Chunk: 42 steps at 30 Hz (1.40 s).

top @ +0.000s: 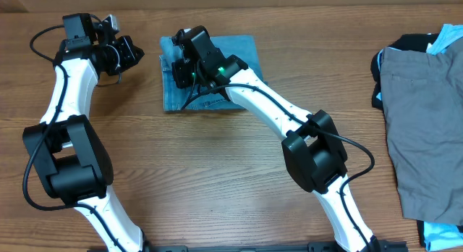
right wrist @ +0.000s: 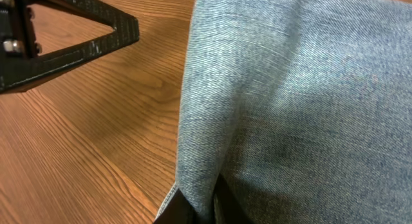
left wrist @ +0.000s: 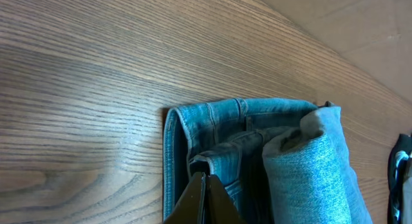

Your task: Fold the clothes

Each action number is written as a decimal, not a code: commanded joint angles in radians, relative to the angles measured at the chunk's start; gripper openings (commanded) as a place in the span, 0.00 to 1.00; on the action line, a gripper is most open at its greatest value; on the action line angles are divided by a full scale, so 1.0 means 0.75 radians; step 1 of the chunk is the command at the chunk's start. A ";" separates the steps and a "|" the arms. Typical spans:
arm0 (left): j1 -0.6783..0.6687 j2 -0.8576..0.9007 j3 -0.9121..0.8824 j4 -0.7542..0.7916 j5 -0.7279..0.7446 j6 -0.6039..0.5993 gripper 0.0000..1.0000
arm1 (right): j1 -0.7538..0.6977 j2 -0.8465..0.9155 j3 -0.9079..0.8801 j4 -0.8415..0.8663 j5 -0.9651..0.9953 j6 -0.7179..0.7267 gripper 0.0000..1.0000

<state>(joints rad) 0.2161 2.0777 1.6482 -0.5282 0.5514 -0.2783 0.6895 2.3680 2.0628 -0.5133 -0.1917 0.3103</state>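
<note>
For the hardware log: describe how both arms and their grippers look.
Both the left arm and right arm have white tubular links between bulky black joint housings, with thin black cables looping alongside. A green light glows near the right wrist. The left gripper and right gripper are black, with flat, tapering fingers.

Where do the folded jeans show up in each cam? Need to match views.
Overhead: jeans at top centre.
Left wrist: jeans at lower centre-right.
Right wrist: jeans fill the right side.
Shared landmark: wood-grain table left of the jeans in all three.
</note>
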 commanded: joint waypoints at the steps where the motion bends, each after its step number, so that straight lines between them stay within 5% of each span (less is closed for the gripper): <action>1: 0.001 -0.043 0.008 0.002 -0.016 0.039 0.04 | 0.016 0.004 0.043 0.058 -0.111 0.007 0.05; 6: 0.001 -0.043 0.008 0.001 -0.016 0.043 0.04 | 0.016 0.004 0.043 0.066 -0.136 0.007 0.04; 9: 0.001 -0.043 0.008 0.002 -0.016 0.043 0.04 | 0.015 0.004 0.043 0.070 -0.135 0.006 0.33; 15: 0.001 -0.056 0.051 -0.026 -0.015 0.043 0.04 | 0.011 -0.004 0.045 0.100 -0.200 -0.045 0.46; 21: -0.050 -0.142 0.233 -0.135 0.107 0.083 0.04 | -0.114 -0.155 0.063 -0.036 -0.095 -0.064 0.45; 24: -0.140 -0.138 0.248 -0.134 0.157 0.098 0.04 | -0.254 -0.214 0.063 -0.260 -0.112 -0.064 0.33; 33: -0.309 0.101 0.248 -0.174 0.189 0.132 0.04 | -0.490 -0.178 0.041 -0.644 -0.431 -0.216 0.13; 42: -0.248 0.190 0.248 -0.326 0.182 0.208 0.04 | -0.527 -0.155 -0.045 -0.629 -0.871 -0.500 0.07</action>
<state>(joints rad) 0.0093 2.2353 1.8256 -0.7570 0.6781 -0.1749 0.3084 2.2414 2.0613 -1.0100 -0.6830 0.0185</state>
